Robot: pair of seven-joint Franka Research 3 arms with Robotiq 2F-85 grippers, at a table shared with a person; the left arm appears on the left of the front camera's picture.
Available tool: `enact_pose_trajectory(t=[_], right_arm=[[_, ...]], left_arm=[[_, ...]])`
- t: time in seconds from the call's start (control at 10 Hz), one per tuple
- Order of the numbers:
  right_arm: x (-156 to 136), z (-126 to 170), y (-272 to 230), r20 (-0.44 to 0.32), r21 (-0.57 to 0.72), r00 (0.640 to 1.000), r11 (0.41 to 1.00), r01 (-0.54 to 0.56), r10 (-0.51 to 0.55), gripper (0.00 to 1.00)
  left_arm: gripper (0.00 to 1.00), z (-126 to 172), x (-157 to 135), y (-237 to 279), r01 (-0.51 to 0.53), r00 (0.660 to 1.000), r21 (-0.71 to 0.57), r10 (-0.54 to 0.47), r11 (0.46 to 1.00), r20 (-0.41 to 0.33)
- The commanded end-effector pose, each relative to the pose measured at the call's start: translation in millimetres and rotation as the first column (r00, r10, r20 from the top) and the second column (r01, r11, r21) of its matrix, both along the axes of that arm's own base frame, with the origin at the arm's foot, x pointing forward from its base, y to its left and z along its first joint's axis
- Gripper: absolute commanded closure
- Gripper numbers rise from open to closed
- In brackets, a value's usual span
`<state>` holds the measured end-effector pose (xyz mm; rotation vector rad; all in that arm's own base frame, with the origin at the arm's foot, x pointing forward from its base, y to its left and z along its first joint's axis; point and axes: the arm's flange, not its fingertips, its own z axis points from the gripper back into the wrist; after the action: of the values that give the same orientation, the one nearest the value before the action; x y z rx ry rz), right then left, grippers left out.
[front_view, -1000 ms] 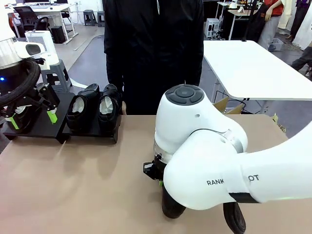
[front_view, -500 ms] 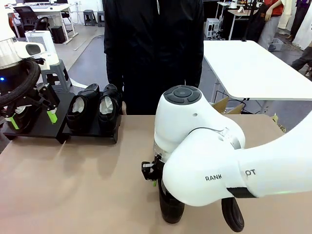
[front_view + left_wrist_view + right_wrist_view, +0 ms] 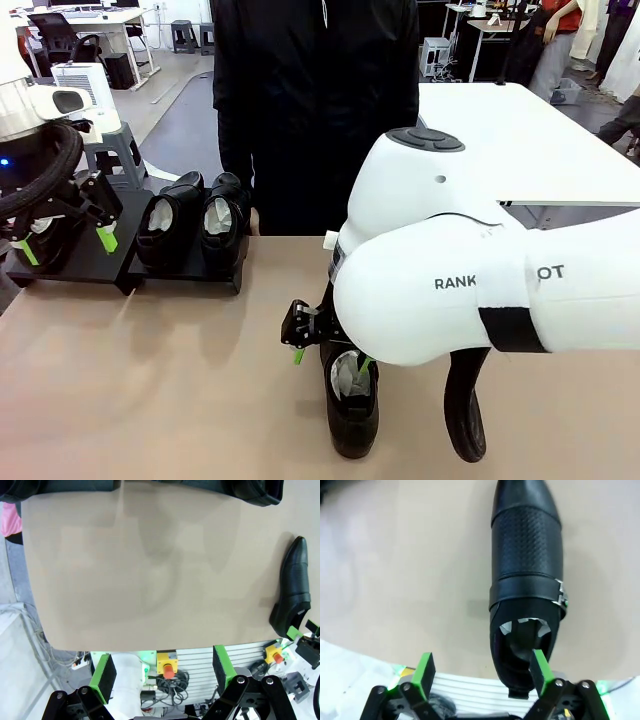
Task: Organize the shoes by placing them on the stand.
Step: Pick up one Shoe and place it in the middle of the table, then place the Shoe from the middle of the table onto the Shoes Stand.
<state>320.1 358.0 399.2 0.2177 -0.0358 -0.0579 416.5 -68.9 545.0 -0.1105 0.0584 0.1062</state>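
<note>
Resting on tan counter (image 3: 180, 400): glossy black leather shoe (image 3: 526, 570) | right fingers (image 3: 538, 666) released astride heel | left fingers (image 3: 102, 672) released

Toe of the near shoe (image 3: 352, 405) (right arm (image 3: 470, 290) over it), left-stand shoe (image 3: 40, 240) behind the fingers (image 3: 106, 238).

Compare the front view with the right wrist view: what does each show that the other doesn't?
Front view alone: the stand with two shoes on its right section, the person behind the table, the left gripper open. Right wrist view alone: the shoe's smooth toe and side buckle. Both: the right gripper, jaws open, and the paper-stuffed shoe on the table.
</note>
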Motion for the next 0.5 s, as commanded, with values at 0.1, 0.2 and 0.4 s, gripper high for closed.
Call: enact_pose_trajectory(t=[0.1, 0.2, 0.4], right_arm=[[4.5, -15.7, 4.9, 0.039, -0.048, 0.999, 0.999, 0.012, -0.01, 0.0], [4.5, -15.7, 4.9, 0.039, -0.048, 0.999, 0.999, 0.012, -0.01, 0.0], [4.5, -15.7, 4.9, 0.039, -0.048, 0.999, 0.999, 0.012, -0.01, 0.0]], left_arm=[[0.0, 0.9, -1.0, 2.2, 0.011, 1.0, -0.007, -0.011, 1.0, 0.001], [0.0, 0.9, -1.0, 2.2, 0.011, 1.0, -0.007, -0.011, 1.0, 0.001], [0.0, 0.9, -1.0, 2.2, 0.011, 1.0, -0.007, -0.011, 1.0, 0.001]])
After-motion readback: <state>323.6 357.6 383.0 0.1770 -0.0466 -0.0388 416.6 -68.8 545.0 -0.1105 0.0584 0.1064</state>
